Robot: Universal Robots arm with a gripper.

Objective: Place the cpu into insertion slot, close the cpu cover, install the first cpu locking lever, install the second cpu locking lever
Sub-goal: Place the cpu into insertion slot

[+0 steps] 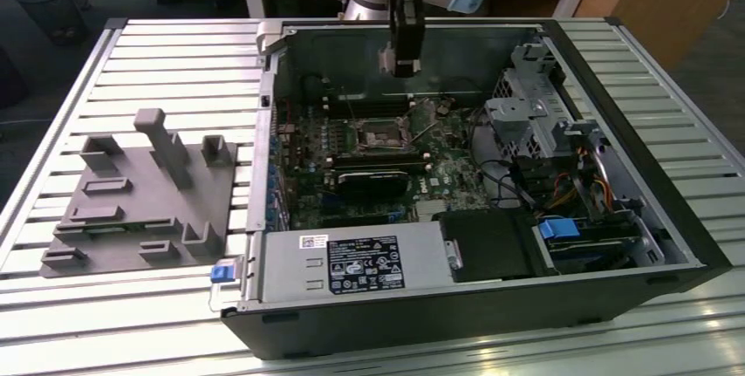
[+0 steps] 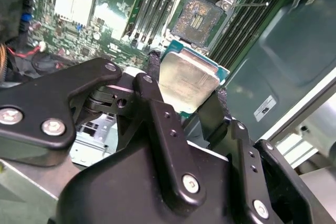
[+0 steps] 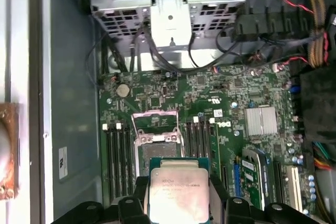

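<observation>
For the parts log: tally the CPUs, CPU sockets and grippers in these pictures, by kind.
cpu: 1, held in the gripper
insertion slot: 1
gripper: 1
Total: 3

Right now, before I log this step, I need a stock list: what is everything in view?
slatted metal table: one, silver, under everything.
black open computer case: one, black, on the table.
green motherboard: one, green, inside the case.
square metal-framed insertion slot: one, silvery-grey, on the motherboard, empty.
thin square metal cpu cover: one, silvery, raised open beside the slot.
small flat silver-grey cpu: one, silver-grey, held clear of the slot.
silver power supply box: one, silver, inside the case, along one wall.
grey moulded fixture: one, grey, on the table, exterior view's left of the case.
black gripper: one, black, shut on the cpu.
</observation>
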